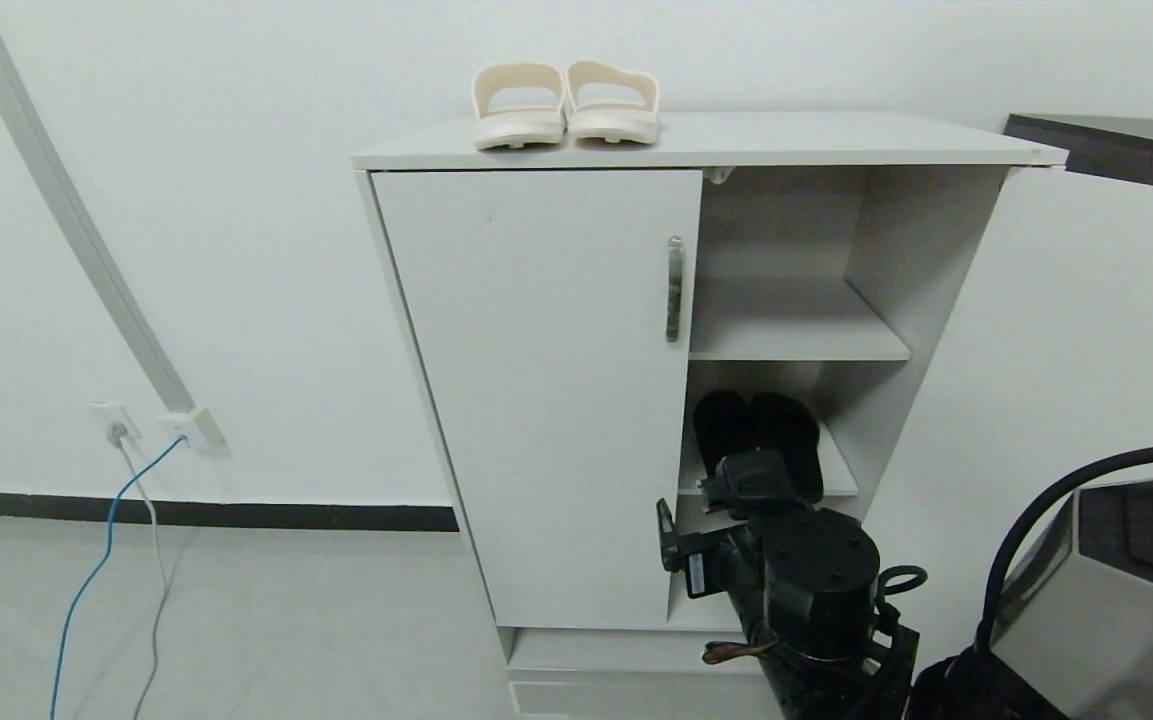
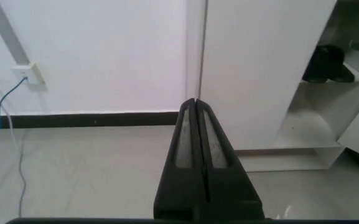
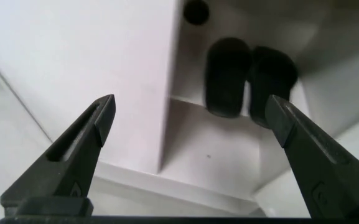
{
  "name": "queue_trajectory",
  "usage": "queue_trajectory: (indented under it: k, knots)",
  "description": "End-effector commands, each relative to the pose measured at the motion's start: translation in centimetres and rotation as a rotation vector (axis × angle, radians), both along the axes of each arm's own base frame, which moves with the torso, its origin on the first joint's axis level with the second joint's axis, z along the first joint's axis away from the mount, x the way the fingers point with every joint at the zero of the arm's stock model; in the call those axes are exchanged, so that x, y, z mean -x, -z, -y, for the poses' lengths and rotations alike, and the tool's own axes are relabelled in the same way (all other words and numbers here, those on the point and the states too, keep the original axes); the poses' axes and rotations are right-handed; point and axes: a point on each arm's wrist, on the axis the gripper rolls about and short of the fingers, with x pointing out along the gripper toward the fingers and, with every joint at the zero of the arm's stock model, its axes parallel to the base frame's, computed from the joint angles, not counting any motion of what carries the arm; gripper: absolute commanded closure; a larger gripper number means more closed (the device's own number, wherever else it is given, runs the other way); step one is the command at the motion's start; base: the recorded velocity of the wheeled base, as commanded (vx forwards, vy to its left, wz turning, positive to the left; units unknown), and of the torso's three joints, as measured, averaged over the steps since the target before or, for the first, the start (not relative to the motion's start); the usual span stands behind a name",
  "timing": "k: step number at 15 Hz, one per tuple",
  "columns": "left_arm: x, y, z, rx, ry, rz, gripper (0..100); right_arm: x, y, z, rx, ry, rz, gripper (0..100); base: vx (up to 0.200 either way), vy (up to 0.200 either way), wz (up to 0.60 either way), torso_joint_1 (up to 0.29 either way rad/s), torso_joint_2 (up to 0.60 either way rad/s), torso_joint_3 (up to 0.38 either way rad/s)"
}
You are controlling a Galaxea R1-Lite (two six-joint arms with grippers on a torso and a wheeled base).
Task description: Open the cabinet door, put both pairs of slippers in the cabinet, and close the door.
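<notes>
A white cabinet (image 1: 536, 400) stands against the wall, its left door shut and its right door (image 1: 1066, 330) swung open. A black pair of slippers (image 1: 756, 435) lies on the lower shelf inside, also visible as black slippers (image 3: 229, 78) and black slippers (image 2: 328, 62). A cream pair of slippers (image 1: 566, 105) sits on the cabinet top. My right gripper (image 3: 190, 102) is open and empty just in front of the lower shelf, low in the opening (image 1: 751, 478). My left gripper (image 2: 195, 102) is shut on nothing, up in the air, well back from the cabinet.
The upper shelf (image 1: 796, 320) is bare. A metal handle (image 1: 674, 288) runs down the shut door's edge. Wall sockets (image 1: 151, 425) with a blue and a grey cable (image 1: 96, 570) hang at the left. A dark tabletop (image 1: 1116, 140) sits behind the open door.
</notes>
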Motion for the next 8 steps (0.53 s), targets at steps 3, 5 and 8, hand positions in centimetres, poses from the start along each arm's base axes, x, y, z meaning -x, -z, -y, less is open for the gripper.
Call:
queue_trajectory:
  k: [3, 5, 8]
  knots:
    - [-0.01, 0.00, 0.00, 0.000, 0.001, -0.001, 100, 0.03, 0.53, 0.41, 0.030, 0.006, -0.013, 0, 0.000, 0.200, 0.00, 0.002, 0.00, 0.004]
    - [-0.01, 0.00, 0.00, 0.000, -0.001, -0.001, 100, 0.03, 0.53, 0.41, 0.030, 0.006, -0.013, 0, 0.000, 0.100, 0.00, 0.001, 0.00, -0.001]
    - [-0.01, -0.01, 0.00, 0.000, -0.001, 0.000, 100, 0.04, 0.62, 0.42, 0.032, 0.003, -0.015, 0, 0.000, 0.000, 0.00, 0.000, 0.00, 0.000]
